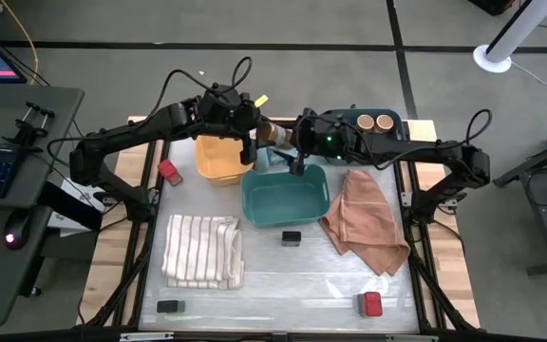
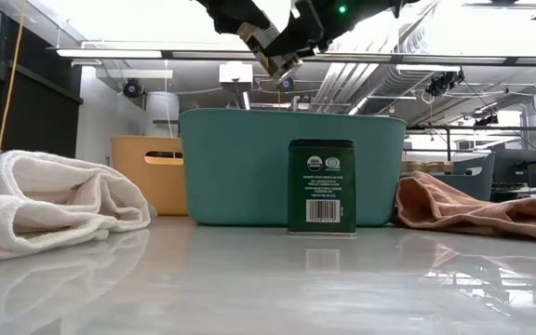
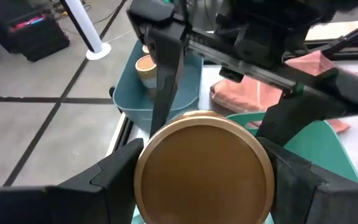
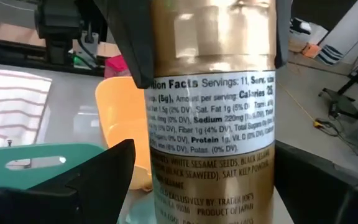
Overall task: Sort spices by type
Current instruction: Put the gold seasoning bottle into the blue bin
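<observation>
While it hangs in the air above the far rim of the teal bin (image 1: 285,195), the round jar (image 1: 275,132) with the tan lid (image 3: 204,167) lies tipped on its side between the two grippers. The left gripper (image 1: 253,128) pinches it, one dark finger (image 3: 107,177) on each side of the lid. The right gripper (image 1: 296,141) faces it from the other end; its fingers (image 4: 101,171) stand spread on either side of the jar's label, apart from it.

Both arms reach inward from their table corners and meet near the middle of the far edge, just beside the yellow bin (image 1: 218,160).

Two more tan-lidded jars (image 1: 374,122) stand in the dark teal bin (image 1: 394,126) at the far right. A dark green tin (image 1: 291,237) stands near the teal bin's front wall, between the striped cloth (image 1: 203,251) and the pink cloth (image 1: 367,218).
</observation>
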{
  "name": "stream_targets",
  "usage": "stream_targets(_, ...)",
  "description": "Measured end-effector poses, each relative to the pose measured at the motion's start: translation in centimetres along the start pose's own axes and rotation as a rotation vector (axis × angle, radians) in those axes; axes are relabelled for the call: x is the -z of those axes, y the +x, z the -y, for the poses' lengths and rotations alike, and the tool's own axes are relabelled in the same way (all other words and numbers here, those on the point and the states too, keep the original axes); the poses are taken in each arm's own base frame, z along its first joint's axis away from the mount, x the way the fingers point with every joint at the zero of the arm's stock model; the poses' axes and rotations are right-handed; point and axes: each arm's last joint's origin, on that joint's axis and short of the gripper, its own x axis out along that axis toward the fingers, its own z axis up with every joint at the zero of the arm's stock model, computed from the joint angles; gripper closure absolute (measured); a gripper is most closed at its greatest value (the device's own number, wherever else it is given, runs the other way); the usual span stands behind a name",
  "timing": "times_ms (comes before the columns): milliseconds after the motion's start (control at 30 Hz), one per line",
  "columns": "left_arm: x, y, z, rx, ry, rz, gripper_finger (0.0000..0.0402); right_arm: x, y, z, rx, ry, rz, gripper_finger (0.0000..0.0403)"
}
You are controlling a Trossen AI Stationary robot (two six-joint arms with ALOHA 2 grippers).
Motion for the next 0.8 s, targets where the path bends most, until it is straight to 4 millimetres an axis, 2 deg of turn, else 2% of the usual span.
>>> stream_targets(233, -0.14, 0.01, -0.06, -0.003, 0.007, 0.015, 0.0152, 0.04, 0.24, 0.02, 0.042, 0.003, -0.005, 0.0062)
stream_targets(467, -0.27, 0.01, -0.07, -0.002, 0.001, 0.029, 0.0152, -0.11, 0.24, 0.09, 0.053, 0.004, 0.009, 0.0124)
stream_targets(800, -0.28, 0.01, -0.09, -0.005, 0.019, 0.03, 0.0133, -0.16, 0.13, 0.18, 0.081, 0.003, 0.003, 0.0126)
